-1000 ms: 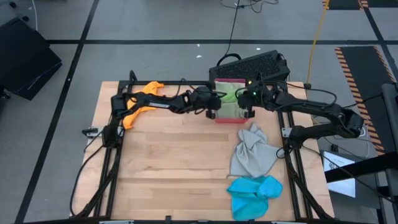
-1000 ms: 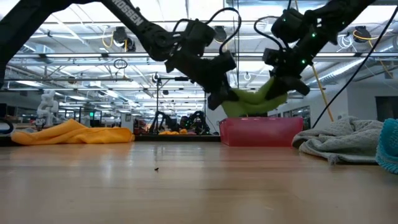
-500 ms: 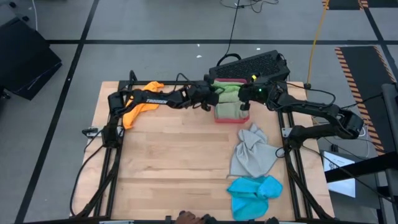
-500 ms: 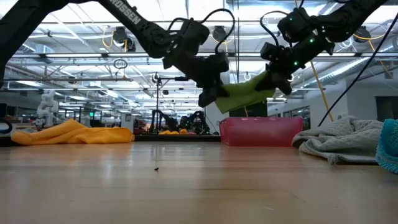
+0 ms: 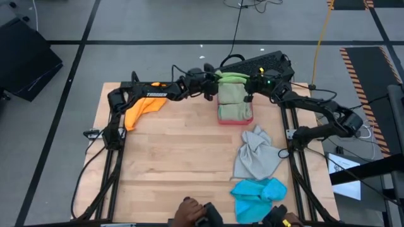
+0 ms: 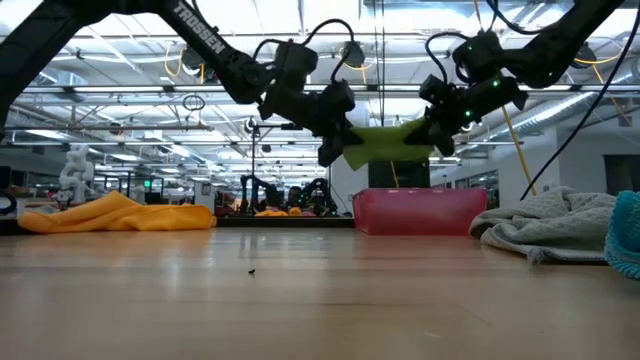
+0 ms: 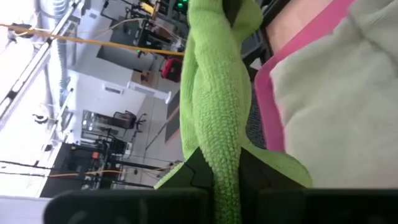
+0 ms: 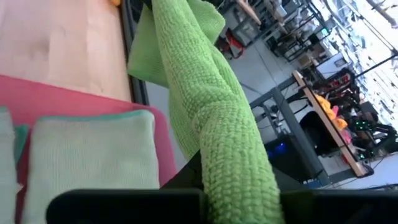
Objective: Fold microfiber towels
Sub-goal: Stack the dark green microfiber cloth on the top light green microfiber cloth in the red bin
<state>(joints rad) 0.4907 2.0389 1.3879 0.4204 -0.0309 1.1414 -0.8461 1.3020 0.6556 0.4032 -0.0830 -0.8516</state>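
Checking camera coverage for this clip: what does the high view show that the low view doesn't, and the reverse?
Only the high view: the folded pale sage towels lying in the pink-red tray, the black case behind it, and a person's hand at the near edge.
Only the low view: the bright green towel hanging clear above the tray's rim, and the room behind.
Both: left gripper and right gripper shut on the bright green towel; the orange towel, grey towel and blue towel.

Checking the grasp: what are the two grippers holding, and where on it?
The bright green towel, stretched above the tray: left gripper pinches one end, right gripper the other.
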